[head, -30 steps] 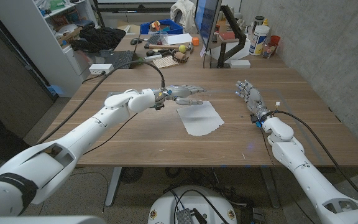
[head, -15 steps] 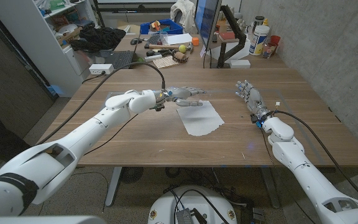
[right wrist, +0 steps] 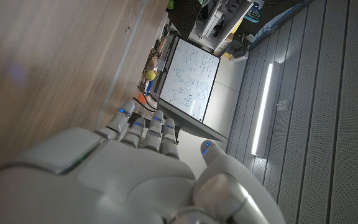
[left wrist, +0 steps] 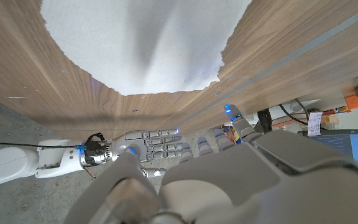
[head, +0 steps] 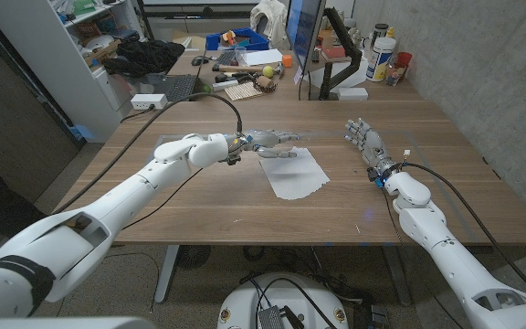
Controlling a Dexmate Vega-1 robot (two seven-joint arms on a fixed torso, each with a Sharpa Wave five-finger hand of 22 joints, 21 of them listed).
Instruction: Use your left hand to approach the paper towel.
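Approach looks nearly done: left hand (head: 270,140) hovers over the far edge of the paper towel (head: 293,173), which lies flat near the middle of the wooden table (head: 199,206), a bit toward the far edge. What's left, by my read, is only a small drop or reach to close the gap onto the sheet; actual contact can't be confirmed from the head view, where fingers and shadow overlap the towel's far corner. In the left wrist view the paper towel (left wrist: 142,43) sits right ahead of the left hand (left wrist: 216,180), ragged edge facing it.

Left hand fingers (head: 286,137) are extended and loosely apart, pointing across the towel's far edge, holding nothing. Touching the paper or just above it: can't tell.

Right hand (head: 365,142) is over the right half of the tabletop, well apart from the towel, fingers spread and reaching up, empty. Right wrist view shows the same right hand (right wrist: 135,168) with fingers straight, nothing in them.
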